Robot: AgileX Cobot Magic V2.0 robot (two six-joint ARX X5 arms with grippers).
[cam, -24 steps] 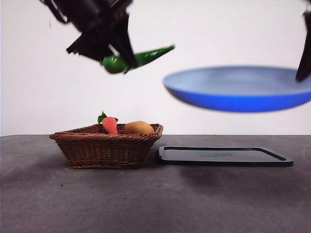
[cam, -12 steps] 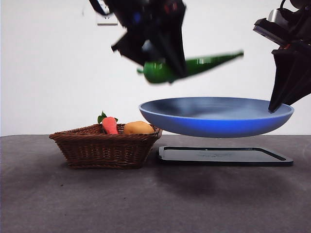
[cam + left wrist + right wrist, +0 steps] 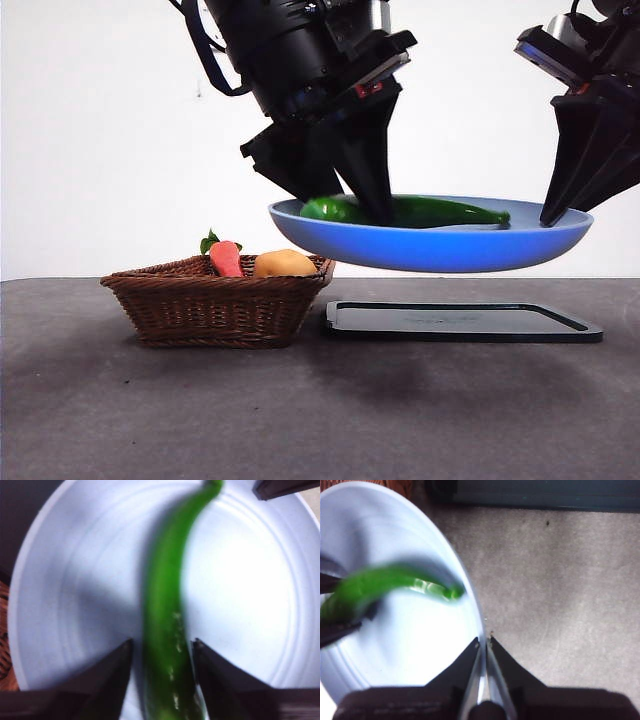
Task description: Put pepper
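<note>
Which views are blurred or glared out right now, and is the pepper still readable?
Left wrist view: pepper soft and smeared between the left tool, plate washed out by glare. Right wrist view: pepper blurred, plate centre blown white, right tool on the rim sharp. Front view: crisp; pepper's outline reads clearly.

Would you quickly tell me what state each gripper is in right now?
Left gripper: jaws around the pepper over the blue plate; opening to release it.
Right gripper: closed on the plate's rim, holding it above the table.
</note>
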